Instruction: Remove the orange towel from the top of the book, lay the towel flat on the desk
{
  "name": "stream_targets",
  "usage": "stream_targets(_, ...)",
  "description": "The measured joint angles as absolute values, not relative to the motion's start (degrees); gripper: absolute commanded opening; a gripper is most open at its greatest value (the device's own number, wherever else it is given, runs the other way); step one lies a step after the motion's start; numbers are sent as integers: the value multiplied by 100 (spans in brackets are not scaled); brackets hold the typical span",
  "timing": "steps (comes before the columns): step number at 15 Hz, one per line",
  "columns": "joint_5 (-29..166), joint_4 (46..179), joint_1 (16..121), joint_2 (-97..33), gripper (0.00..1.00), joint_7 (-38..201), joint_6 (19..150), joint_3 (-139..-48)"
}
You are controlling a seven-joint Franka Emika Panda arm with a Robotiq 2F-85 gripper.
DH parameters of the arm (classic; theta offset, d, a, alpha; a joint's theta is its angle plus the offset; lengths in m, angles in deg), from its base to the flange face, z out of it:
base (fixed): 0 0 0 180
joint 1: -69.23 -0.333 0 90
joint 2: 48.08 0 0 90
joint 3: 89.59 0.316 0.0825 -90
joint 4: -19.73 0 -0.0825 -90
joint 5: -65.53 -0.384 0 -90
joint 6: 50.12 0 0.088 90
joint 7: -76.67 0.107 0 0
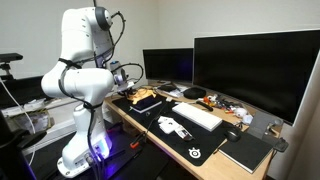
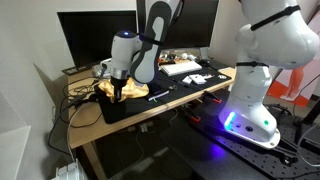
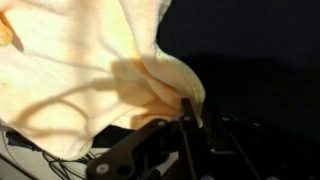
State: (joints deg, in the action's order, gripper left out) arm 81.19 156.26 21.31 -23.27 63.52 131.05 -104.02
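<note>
The orange towel [image 3: 90,70] fills the upper left of the wrist view as a pale, crumpled sheet. It also shows in both exterior views [image 1: 146,98] [image 2: 128,90], bunched on the black desk mat near the desk's end. My gripper [image 3: 190,108] is opening at a raised fold at the towel's edge. In an exterior view the gripper [image 2: 117,92] points down into the towel. The book is hidden; I cannot tell whether it lies under the towel.
Two dark monitors [image 1: 255,70] stand along the back of the desk. A white keyboard [image 1: 198,116], a white controller [image 1: 172,126] and a dark notebook [image 1: 245,152] lie on the desk. Cables [image 2: 78,100] hang near the desk's end.
</note>
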Motion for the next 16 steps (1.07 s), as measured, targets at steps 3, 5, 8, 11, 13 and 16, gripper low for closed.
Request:
stream_targets(3,8119,15687,2143,-2360,73,6352,13105,-10433)
stream_targets(5,8119,15800,2151,-2470,89,6352,13105,-10454)
stream_targets(8,8119,16015,2212,-2756,100,6351,13107,-10450)
stream_targets(11,8119,16098,2401,-2998,100,6338,13107,-10367)
stream_targets(13,8118,16099,2665,-3117,100,6328,13107,-10168)
stream_targets(16,8068,16075,3191,-3247,100,6310,13104,-9731)
